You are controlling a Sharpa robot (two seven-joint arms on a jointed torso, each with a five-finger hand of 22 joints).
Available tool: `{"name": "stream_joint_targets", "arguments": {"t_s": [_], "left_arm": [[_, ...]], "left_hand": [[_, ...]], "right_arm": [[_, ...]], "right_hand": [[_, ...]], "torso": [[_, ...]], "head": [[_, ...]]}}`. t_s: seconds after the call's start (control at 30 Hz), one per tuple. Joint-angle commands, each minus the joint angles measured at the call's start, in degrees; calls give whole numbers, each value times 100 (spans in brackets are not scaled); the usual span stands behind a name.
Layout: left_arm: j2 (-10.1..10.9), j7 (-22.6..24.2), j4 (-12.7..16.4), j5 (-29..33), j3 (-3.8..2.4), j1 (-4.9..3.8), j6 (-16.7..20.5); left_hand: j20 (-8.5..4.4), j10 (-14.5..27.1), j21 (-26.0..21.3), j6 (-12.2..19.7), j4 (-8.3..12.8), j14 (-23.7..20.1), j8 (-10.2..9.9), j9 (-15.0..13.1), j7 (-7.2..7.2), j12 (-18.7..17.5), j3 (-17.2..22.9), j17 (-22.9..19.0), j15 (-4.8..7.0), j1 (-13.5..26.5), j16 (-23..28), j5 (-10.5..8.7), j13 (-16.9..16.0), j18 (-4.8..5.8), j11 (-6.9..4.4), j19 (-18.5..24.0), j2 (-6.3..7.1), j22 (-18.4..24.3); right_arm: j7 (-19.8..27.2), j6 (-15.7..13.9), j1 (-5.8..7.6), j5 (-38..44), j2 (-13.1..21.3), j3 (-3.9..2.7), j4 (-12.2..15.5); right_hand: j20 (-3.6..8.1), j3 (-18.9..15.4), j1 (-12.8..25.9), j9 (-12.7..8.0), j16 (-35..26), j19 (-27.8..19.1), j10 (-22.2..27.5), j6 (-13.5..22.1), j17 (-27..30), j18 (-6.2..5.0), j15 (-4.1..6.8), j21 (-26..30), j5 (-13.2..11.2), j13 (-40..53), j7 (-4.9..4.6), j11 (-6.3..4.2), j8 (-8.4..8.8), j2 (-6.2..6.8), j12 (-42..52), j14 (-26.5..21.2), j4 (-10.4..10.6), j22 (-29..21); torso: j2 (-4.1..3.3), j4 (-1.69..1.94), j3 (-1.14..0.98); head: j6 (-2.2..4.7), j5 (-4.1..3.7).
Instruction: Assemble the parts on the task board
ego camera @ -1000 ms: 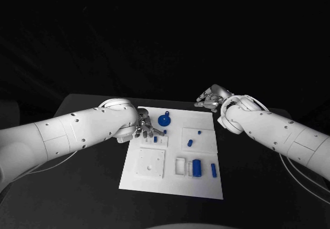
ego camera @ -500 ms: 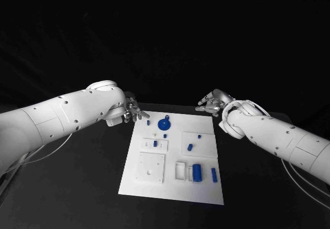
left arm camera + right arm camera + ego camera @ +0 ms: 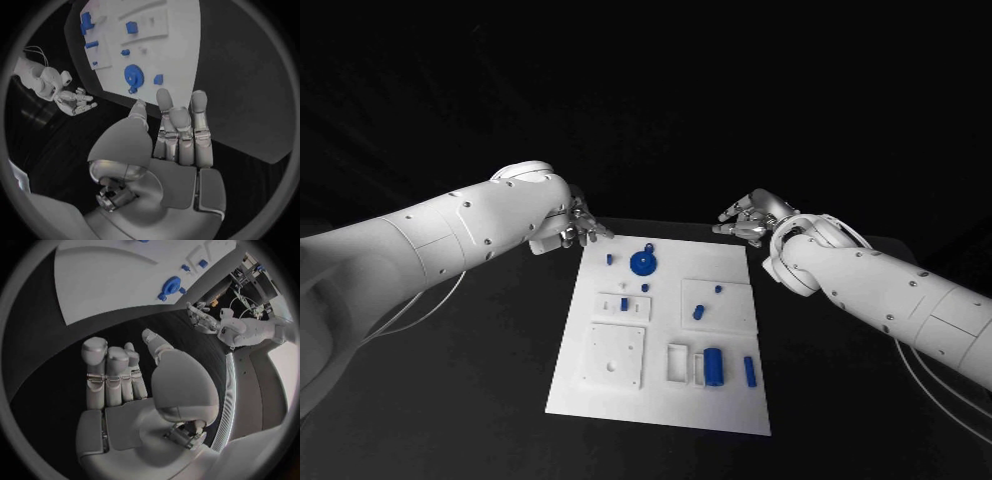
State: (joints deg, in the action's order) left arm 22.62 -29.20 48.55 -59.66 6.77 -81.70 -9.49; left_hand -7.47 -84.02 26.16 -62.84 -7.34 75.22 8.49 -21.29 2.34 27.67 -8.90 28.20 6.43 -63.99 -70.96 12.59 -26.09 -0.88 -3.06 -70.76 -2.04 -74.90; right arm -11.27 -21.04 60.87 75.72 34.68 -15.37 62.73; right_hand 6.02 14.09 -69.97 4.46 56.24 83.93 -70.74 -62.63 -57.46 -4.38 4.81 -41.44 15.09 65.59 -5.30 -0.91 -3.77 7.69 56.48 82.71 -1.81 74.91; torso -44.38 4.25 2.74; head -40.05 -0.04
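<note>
The white task board (image 3: 661,400) lies in the middle of the black table. A round blue part (image 3: 645,263) sits near its far edge, with a small blue piece (image 3: 609,257) beside it. A long blue block (image 3: 714,365) and a thin blue bar (image 3: 749,370) lie near the front right. My left hand (image 3: 574,228) hovers off the board's far left corner, fingers extended and empty. My right hand (image 3: 747,220) hangs off the far right corner, also empty. The left wrist view shows the left hand (image 3: 178,135) off the board's edge, with the round blue part (image 3: 133,76) beyond the fingers.
More small blue pieces (image 3: 698,311) stand in the board's middle recesses. A white square plate (image 3: 617,352) and a frame (image 3: 678,362) sit on the board's front half. Black table (image 3: 473,380) surrounds the board on both sides.
My left hand has moved off the board's far left area and drawn back past its corner, uncovering the small blue piece. The right hand has barely moved.
</note>
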Motion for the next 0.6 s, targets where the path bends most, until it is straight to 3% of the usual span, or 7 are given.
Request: {"name": "stream_joint_targets", "arguments": {"t_s": [0.03, 0.33, 0.6], "left_arm": [[-76, 221, -115, -177, 6, 35, -230], [-234, 343, -389, -172, 32, 125, -371], [-280, 423, -449, -183, 40, 158, -474]], "left_hand": [[13, -254, -34, 53, -52, -14, 38, 36, 3, 9, 32, -9, -10, -8, -30, -18, -13, -13, 55, -28, 100, -112], [11, -253, -28, 13, 11, -28, 106, 15, -15, 27, 65, 4, -7, -28, -66, 54, -27, -7, 49, -18, 75, -115], [7, -253, -16, -11, 71, -34, 120, -19, -25, 30, 22, 6, -3, -7, -77, 98, -29, -1, 43, -7, 34, -115]], "right_arm": [[56, -60, 4, -14, 11, -38, 52], [54, -88, 18, -13, 25, -167, 175], [50, -97, 24, -13, 26, -211, 225]], "right_hand": [[-36, -30, 28, -9, -33, 327, 0, 50, 7, -45, -37, 28, 33, -5, -7, 44, 17, -25, -3, 12, 13, 460], [-38, -46, 24, -10, -37, 326, 4, 53, 14, -50, -38, 42, 41, -15, -7, 46, 16, -15, -12, 11, 33, 455], [-38, -46, 24, -10, -37, 326, 4, 53, 14, -50, -38, 42, 41, -15, -7, 46, 16, -15, -12, 11, 33, 455]], "torso": [[-61, -18, 0], [-140, -55, -10], [-159, -63, -15]], "head": [[23, 28], [83, 99], [92, 105]]}}
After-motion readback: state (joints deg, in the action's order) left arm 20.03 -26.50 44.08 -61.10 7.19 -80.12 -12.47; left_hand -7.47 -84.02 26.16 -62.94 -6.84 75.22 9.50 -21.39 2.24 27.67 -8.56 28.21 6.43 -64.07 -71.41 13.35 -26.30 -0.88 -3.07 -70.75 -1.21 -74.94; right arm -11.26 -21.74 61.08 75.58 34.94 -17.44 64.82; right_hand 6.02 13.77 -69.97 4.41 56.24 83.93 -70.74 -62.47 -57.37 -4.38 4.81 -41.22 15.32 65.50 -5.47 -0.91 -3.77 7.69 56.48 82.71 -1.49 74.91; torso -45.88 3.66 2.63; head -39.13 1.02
